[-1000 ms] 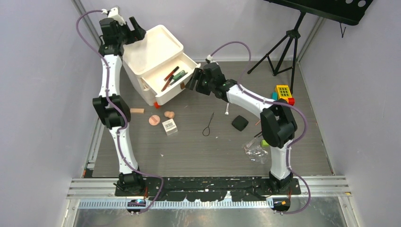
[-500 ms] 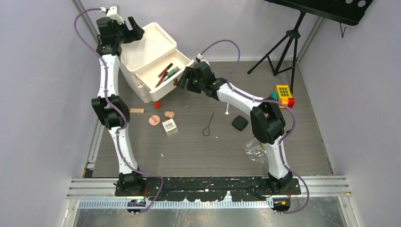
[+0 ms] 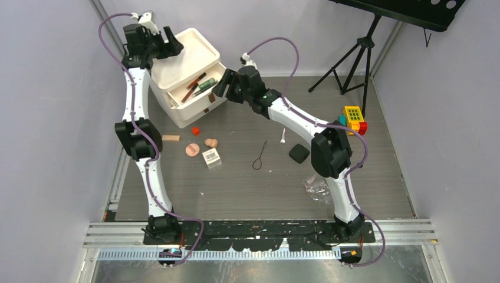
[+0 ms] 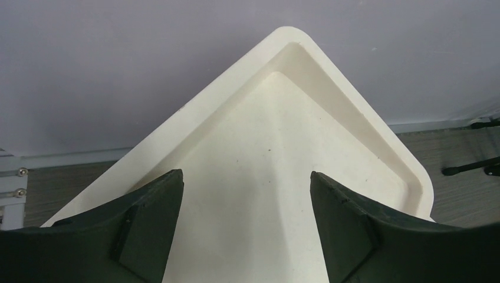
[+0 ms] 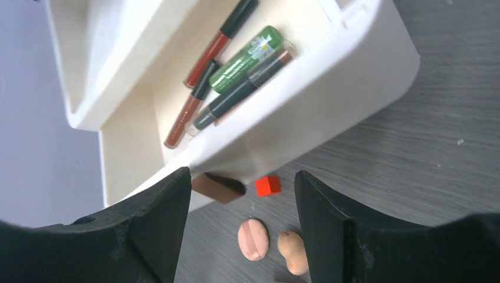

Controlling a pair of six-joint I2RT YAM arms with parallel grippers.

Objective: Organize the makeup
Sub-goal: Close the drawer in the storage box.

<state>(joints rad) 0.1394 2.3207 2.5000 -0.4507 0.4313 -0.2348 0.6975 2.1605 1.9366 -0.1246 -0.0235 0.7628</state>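
Observation:
The white drawer organiser (image 3: 187, 59) stands at the back left with its drawer (image 5: 330, 88) pulled out. Inside lie red and black pencils (image 5: 209, 56), a green tube (image 5: 244, 59) and a dark tube (image 5: 242, 97). My right gripper (image 3: 219, 87) is open at the drawer's front, its jaws near the brown handle (image 5: 218, 187). On the organiser's top tray (image 4: 259, 135), my left gripper (image 3: 171, 39) stands open and empty. On the table lie a pink round puff (image 3: 192, 150), peach sponges (image 3: 211, 142), a clear barcoded box (image 3: 211, 157) and a black compact (image 3: 299, 153).
A small red cube (image 3: 196, 131) sits just in front of the organiser. A peach wedge (image 3: 171, 138), a black wire loop (image 3: 259, 158) and a small white tube (image 3: 283, 137) lie mid-table. Toy blocks (image 3: 352, 118) are at the right, crumpled clear plastic (image 3: 318, 188) near the right arm, a tripod (image 3: 359, 53) behind.
My right gripper has moved left and back with the drawer front, and the organiser has shifted that way, uncovering the red cube. The left jaws have narrowed slightly.

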